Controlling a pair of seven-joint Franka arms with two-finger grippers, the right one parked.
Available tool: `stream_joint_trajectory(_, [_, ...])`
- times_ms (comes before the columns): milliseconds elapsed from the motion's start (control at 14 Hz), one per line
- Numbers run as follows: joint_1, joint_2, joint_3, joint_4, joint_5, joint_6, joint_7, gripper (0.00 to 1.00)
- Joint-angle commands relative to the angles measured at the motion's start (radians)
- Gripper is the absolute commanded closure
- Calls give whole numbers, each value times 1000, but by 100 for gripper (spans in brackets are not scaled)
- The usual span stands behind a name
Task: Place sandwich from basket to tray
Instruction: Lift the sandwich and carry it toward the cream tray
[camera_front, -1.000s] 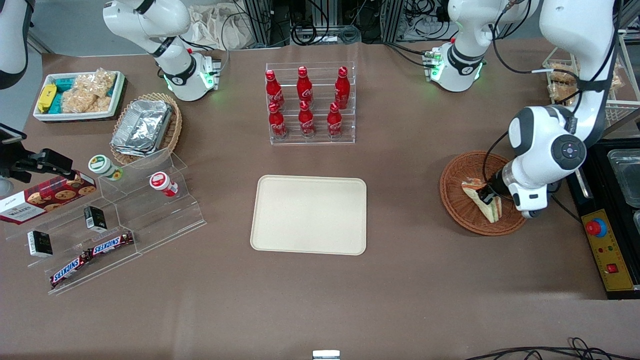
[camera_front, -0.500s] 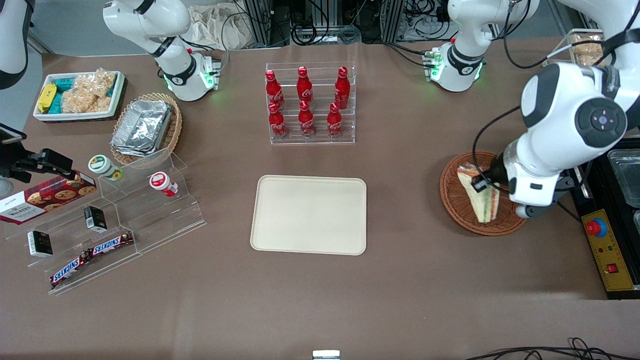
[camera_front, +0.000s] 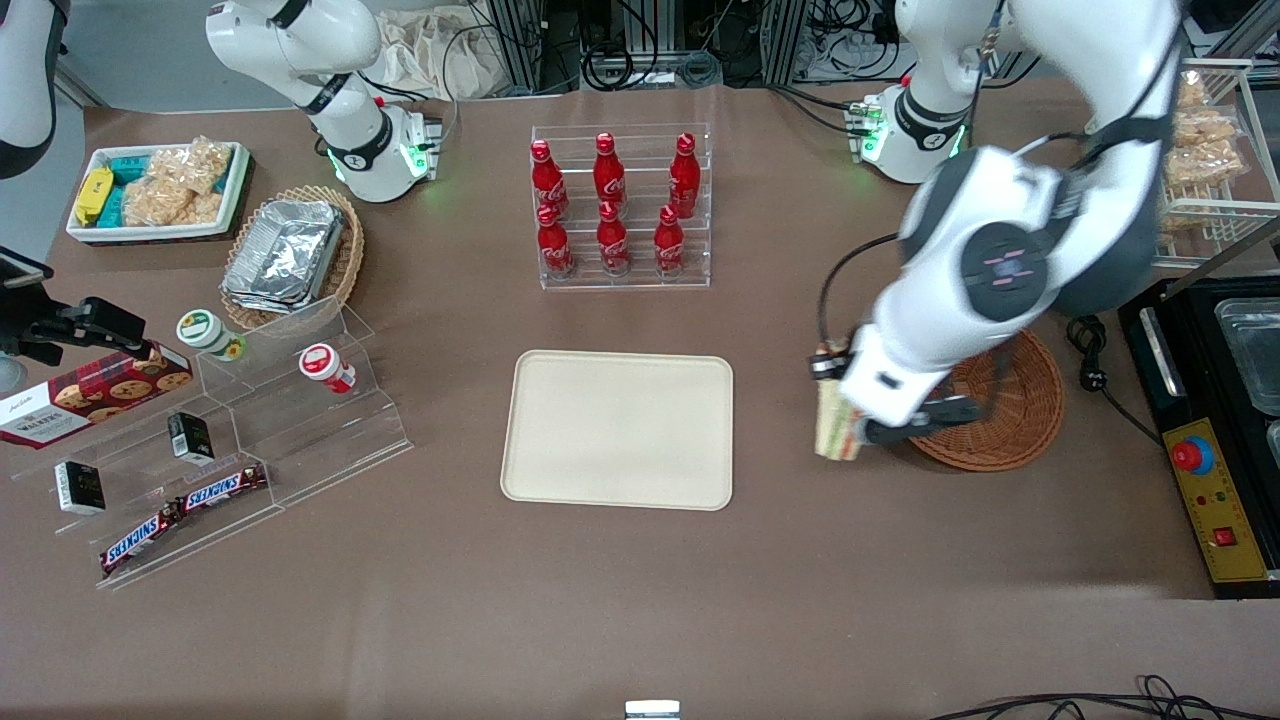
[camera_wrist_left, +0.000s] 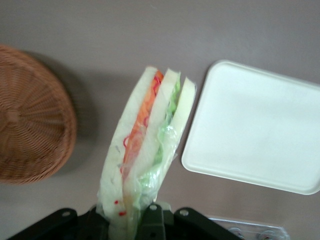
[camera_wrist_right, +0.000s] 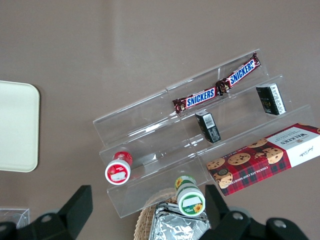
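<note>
Your gripper (camera_front: 835, 375) is clamped on the sandwich (camera_front: 832, 428), which hangs below it over bare table, between the basket (camera_front: 1010, 410) and the tray (camera_front: 617, 430).

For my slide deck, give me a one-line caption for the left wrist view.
The gripper holds the wrapped sandwich above the table, between the empty basket and the tray.

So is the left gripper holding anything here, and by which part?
Yes. The gripper is shut on the sandwich, pinching one end of the wedge; the rest hangs free above the table between basket and tray.
</note>
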Motion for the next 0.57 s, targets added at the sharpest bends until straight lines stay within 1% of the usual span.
stream_joint_trajectory(0, [-97, 126, 5, 105, 55, 16, 3, 98])
stream_joint_trajectory(286, [-166, 238, 7, 108, 59, 180, -8, 97])
stream_joint_trajectory(429, [-192, 280, 11, 107, 65, 235, -102, 96])
stream_joint_trajectory(500, [-189, 303, 13, 108, 62, 256, -156, 95])
